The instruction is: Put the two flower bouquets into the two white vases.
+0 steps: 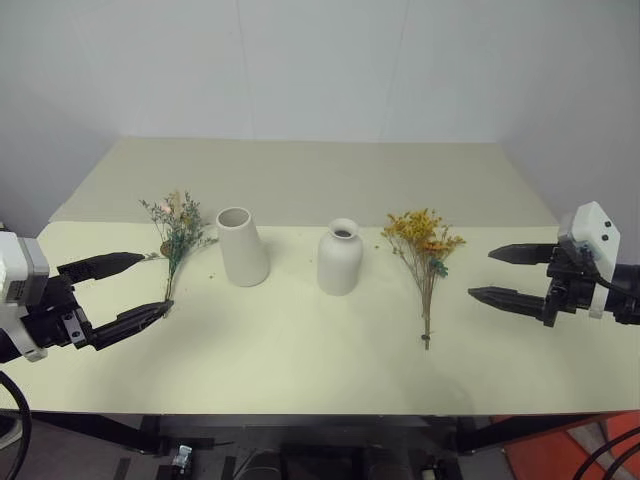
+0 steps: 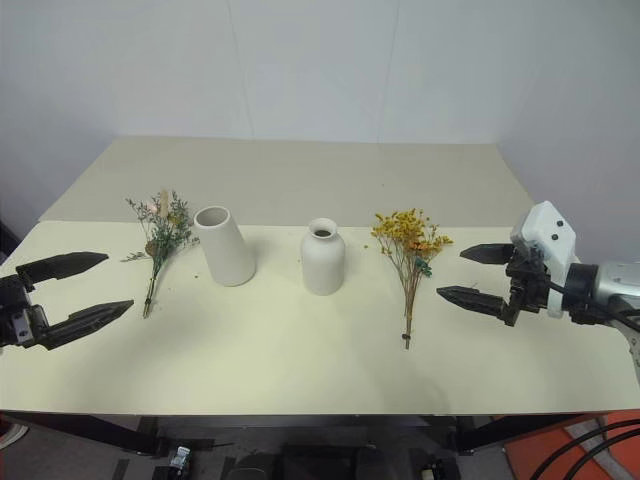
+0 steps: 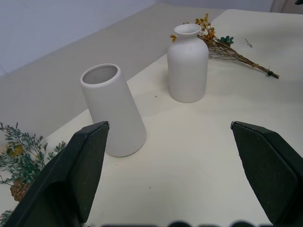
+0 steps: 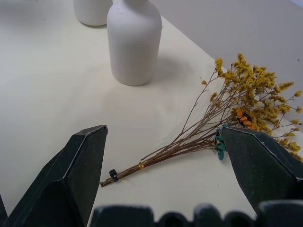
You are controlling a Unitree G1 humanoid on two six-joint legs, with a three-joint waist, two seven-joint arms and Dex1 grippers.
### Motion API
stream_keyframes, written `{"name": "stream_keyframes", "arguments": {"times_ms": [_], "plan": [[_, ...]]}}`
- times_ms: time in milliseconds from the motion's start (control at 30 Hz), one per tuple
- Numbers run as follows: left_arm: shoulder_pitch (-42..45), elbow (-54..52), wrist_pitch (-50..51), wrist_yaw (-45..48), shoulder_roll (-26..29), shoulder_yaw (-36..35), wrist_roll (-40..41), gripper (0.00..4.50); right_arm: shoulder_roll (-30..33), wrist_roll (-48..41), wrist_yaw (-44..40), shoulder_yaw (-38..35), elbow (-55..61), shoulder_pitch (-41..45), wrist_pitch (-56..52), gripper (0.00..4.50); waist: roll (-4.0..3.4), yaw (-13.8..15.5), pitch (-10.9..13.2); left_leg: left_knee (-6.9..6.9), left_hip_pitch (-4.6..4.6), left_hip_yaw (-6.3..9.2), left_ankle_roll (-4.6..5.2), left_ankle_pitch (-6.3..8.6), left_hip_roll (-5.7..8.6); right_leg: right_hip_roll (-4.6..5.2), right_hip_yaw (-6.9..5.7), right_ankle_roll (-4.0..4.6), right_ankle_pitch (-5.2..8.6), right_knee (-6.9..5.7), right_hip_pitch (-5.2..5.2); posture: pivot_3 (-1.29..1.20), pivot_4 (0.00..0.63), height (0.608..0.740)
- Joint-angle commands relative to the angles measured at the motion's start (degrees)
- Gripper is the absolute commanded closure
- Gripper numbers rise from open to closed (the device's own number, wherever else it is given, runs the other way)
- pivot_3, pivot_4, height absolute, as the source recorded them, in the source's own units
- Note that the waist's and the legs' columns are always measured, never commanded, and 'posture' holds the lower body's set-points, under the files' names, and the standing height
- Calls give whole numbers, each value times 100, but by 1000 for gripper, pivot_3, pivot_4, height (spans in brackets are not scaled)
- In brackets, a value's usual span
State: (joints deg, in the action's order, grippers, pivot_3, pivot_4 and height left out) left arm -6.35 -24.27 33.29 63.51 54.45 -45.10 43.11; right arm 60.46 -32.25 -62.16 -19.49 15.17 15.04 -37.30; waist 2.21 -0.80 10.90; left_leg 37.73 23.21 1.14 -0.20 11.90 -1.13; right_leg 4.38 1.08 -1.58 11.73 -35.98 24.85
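On the pale cream table (image 1: 300, 370) the two matte white ceramic vases stand upright near its middle, a little apart: the tapered wide-mouthed tube vase (image 1: 243, 247) on the left and the rounded narrow-necked bottle vase (image 1: 340, 258) on the right. The smaller grey-green leafy dried bouquet (image 1: 177, 232) lies flat just left of the tube vase, stems toward the near edge. The larger yellow-orange dried bouquet (image 1: 424, 252), with an orange and a teal flower, lies flat right of the bottle vase, stems pointing near. The left gripper (image 1: 130, 290) hovers beside the leafy bouquet's stems, black fingers spread wide and empty. The right gripper (image 1: 508, 274) hovers right of the yellow bouquet, fingers likewise spread, holding nothing.
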Motion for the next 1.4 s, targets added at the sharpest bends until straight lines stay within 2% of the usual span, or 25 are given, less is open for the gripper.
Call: {"name": "stream_keyframes", "arguments": {"times_ms": [33, 233, 333, 433, 567, 667, 767, 867, 1067, 1400], "plan": [[108, -59, -55, 47, 136, -102, 167, 23, 58, -23, 89, -110, 129, 87, 68, 0, 0, 1, 0, 0, 0, 0, 0, 0, 0, 0, 0, 0, 0, 0, 0, 0, 150, 740], [212, -19, -89, 54, 160, 9, 144, 23, 84, -7, 187, 3, 142, 120, -10, 0, 0, 0, 0, 0, 0, 0, 0, 0, 0, 0, 0, 0, 0, 0, 0, 0, 150, 740], [314, -18, -115, 45, 170, 99, 165, 23, 128, -1, 462, 336, 194, 353, -504, 0, 0, -13, 0, 0, -1, 0, 0, 0, 0, 0, 1, 0, 0, -1, 0, 0, 150, 740], [463, 3, -160, 39, 176, 254, 175, 23, -128, 4, 1204, 923, 161, 1022, -1577, 0, 0, -37, 0, 0, -4, -3, 0, 0, -1, -1, 4, 1, 0, -4, 1, 0, 150, 740], [614, 48, -192, 22, 179, 422, 143, 23, -914, 120, 2438, 1419, -376, 2380, -3547, 0, 0, -67, 0, 1, -1, -7, 0, 0, -4, -4, 10, 4, -3, -9, 11, 0, 150, 740], [795, 19, -147, -171, 163, 692, 74, 23, -1395, 231, 2910, 1533, -1015, 3191, -4788, 0, 0, -47, 0, -1, 13, -7, 0, 0, -1, -5, 12, -8, -20, -9, 22, 0, 150, 740], [1133, -86, 285, -685, 160, 1066, 240, 23, -1601, 317, 3114, 1656, -1417, 3618, -5366, 0, -1, 23, 1, -1, 27, 1, 1, 0, 4, -2, 8, 2, -41, -6, 28, 0, 150, 740], [1445, -181, 667, -1072, 192, 1418, 358, 23, -1661, 304, 3202, 1807, -1714, 3809, -5519, 0, -1, 26, 0, 0, 37, 6, 1, 0, 11, 3, 3, 2, -44, 1, 27, 0, 150, 740], [2079, -85, 754, -1070, 133, 2366, 228, 23, -1662, 206, 3140, 2521, -2036, 3836, -5520, 0, -1, -24, 0, 1, 30, 5, 1, 0, 9, -2, 6, -14, -39, -5, 25, 0, 150, 740], [2412, 180, 561, -886, 67, 2818, 28, 23, -2125, 490, 3189, 3068, -2744, 4014, -5335, 0, -1, -132, 0, 2, 28, 6, 1, 0, 9, -4, 8, -18, -37, -8, 24, 0, 150, 740]]}}
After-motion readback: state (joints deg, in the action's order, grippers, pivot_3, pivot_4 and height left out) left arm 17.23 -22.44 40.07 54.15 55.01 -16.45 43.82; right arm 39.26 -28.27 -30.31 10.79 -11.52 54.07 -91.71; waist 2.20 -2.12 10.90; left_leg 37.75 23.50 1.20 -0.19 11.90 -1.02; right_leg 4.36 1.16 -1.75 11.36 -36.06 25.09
